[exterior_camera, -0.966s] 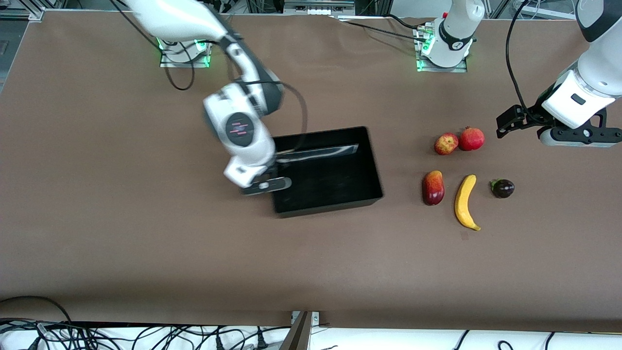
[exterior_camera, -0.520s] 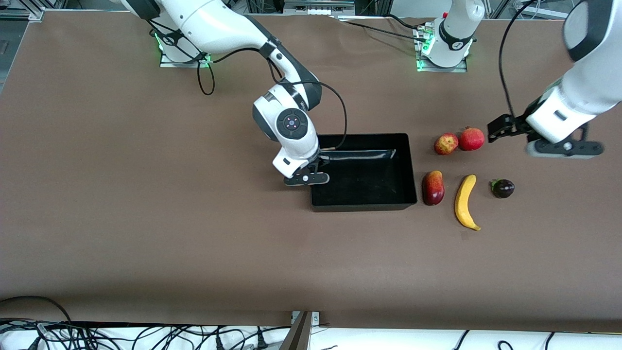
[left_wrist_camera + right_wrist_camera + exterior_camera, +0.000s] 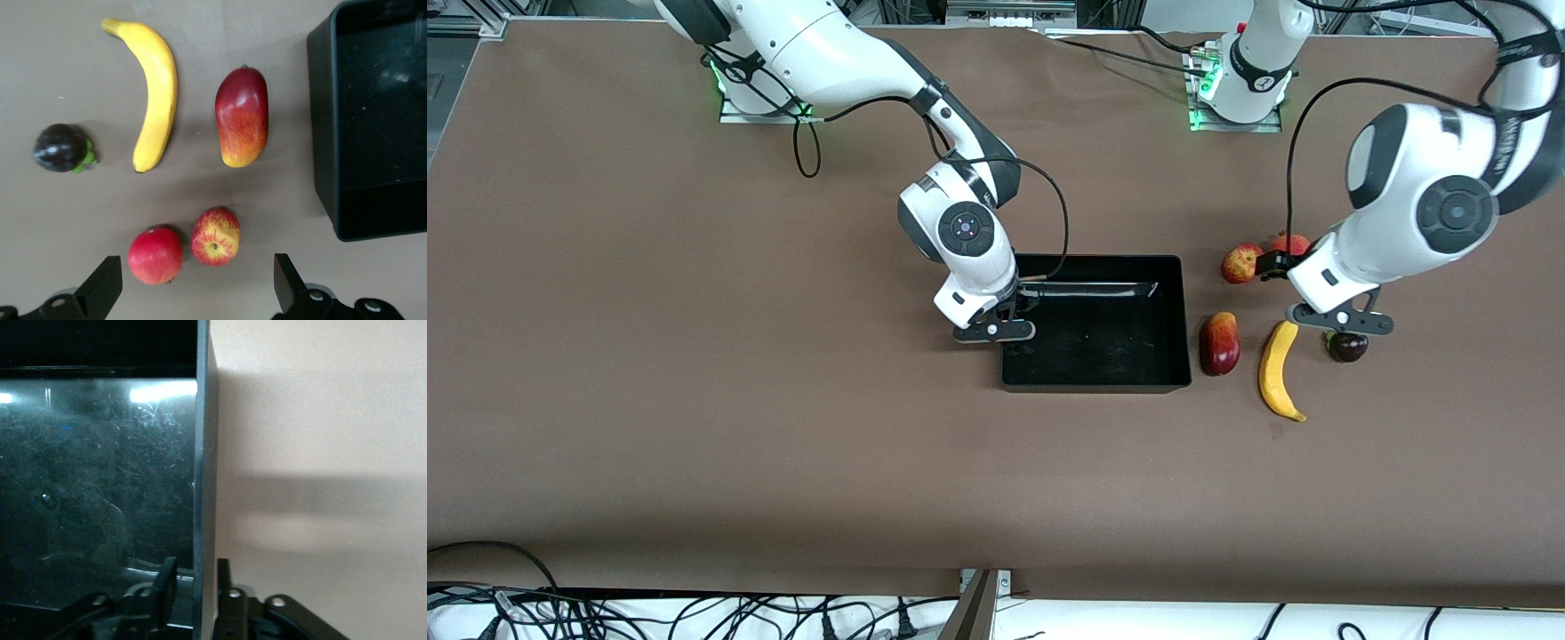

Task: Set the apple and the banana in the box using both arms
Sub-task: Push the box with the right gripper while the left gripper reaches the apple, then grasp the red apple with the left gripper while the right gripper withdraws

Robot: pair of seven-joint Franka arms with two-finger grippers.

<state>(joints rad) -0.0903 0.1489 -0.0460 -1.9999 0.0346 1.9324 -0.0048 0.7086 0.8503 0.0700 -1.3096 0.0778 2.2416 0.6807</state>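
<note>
The left gripper (image 3: 193, 293), jaws spread wide, hovers right over the apple (image 3: 215, 236) at mid-right of the front frame, banana (image 3: 155, 83) lengthwise below; the right gripper (image 3: 195, 583) is opening around the box (image 3: 203, 453) wall.

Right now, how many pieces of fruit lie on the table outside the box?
5. The apple and a plain red fruit lie side by side; the mango-like fruit, the banana and a dark purple fruit form a row nearer the front camera.

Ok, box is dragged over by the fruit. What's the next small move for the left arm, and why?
Probably lower the open left gripper onto the apple: the fingers already straddle it and the red fruit touching it. The right gripper is opening around the box wall, box empty.
</note>
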